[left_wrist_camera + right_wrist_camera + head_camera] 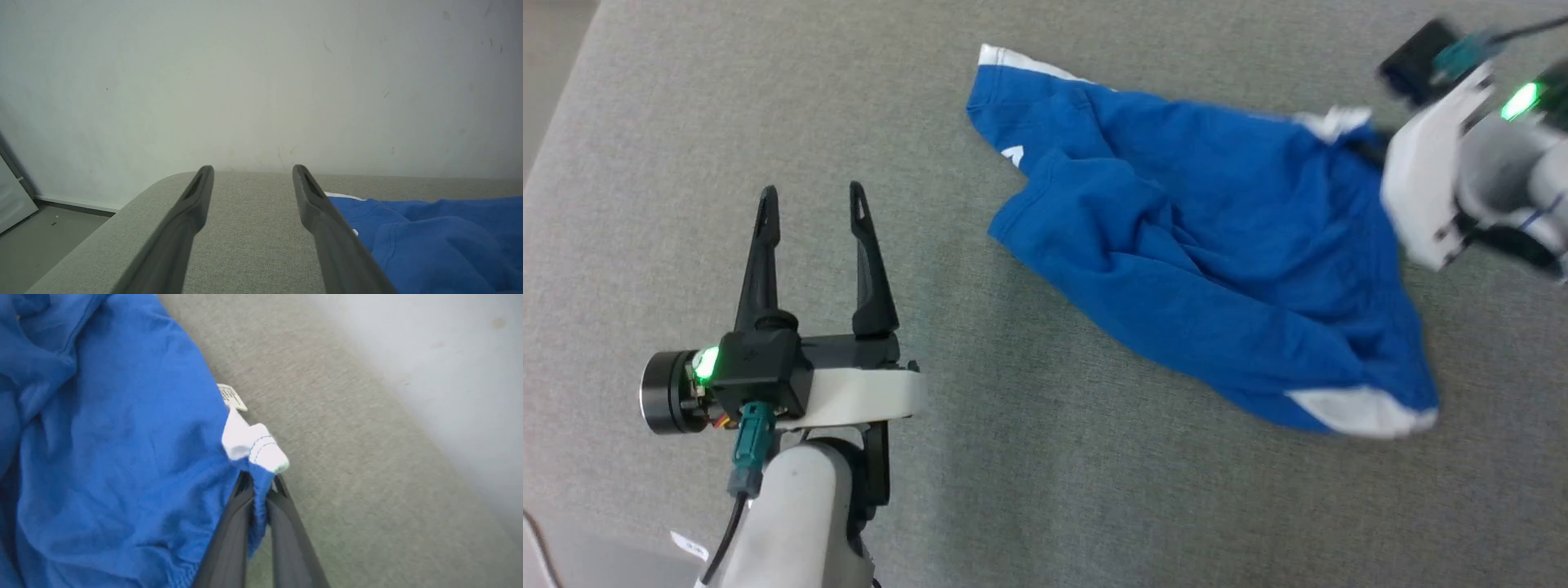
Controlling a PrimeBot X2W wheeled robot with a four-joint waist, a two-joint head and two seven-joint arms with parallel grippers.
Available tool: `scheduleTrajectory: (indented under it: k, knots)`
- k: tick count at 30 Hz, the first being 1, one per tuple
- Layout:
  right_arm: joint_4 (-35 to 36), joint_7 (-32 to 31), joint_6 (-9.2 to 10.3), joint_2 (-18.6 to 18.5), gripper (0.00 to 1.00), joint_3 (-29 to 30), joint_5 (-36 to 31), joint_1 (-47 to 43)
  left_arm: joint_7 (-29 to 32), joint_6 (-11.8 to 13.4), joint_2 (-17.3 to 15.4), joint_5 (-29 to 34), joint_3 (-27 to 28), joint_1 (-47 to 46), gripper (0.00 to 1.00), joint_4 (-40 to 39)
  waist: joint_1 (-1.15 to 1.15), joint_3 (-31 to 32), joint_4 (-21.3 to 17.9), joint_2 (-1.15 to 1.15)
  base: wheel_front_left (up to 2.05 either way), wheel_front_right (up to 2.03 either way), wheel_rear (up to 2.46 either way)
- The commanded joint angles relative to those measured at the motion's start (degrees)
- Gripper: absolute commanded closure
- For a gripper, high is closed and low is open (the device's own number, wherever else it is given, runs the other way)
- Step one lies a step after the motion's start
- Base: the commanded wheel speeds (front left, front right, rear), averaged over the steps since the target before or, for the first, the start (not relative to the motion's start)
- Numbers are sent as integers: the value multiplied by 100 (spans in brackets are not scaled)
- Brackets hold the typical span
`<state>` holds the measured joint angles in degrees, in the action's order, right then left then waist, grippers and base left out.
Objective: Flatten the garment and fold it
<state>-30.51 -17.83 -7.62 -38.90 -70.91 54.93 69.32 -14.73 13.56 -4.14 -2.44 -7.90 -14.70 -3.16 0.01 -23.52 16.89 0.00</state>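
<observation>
Grey fabric-covered bench point(768, 98): crumpled royal-blue soft shorts point(1217, 245) are spread right of centre. Fingers of the right gripper point(261, 482) are clamped on a narrow white-tipped edge; slippage under pull is judged likely. Fingers of the left gripper point(813, 204) are held apart, empty.

No text, brand name or number can be read. Marks present:

1. The garment point(1209, 269) carries a small white logo point(1013, 155) near its far left leg hem. A fold covers part of the logo, so its shape cannot be made out.
2. A white sewn-in label point(232, 397) projects from the garment's edge. It bears rows of fine dark print, too small to read.
3. A white sticker point(689, 545), well apart from the garment towards the lower left, bears dark marks that are illegible.
</observation>
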Motion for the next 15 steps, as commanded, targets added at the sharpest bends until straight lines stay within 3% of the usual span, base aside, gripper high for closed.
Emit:
scheduleTrajectory:
  k: [1,9,15]
  knots:
    - [-73,148,13,-151,100,47,-32,264,-27,-43,25,49,25,-22,0,-28,-1,69,-103,0,0,0,0]
    - [-871,324,13,-611,100,155,263,481,-27,-122,73,54,-25,-98,0,-91,-1,-153,-99,0,0,0,0]
    - [-1664,231,13,-593,100,130,436,54,-27,-140,94,70,-78,-175,0,-86,-1,-259,-38,0,0,0,0]
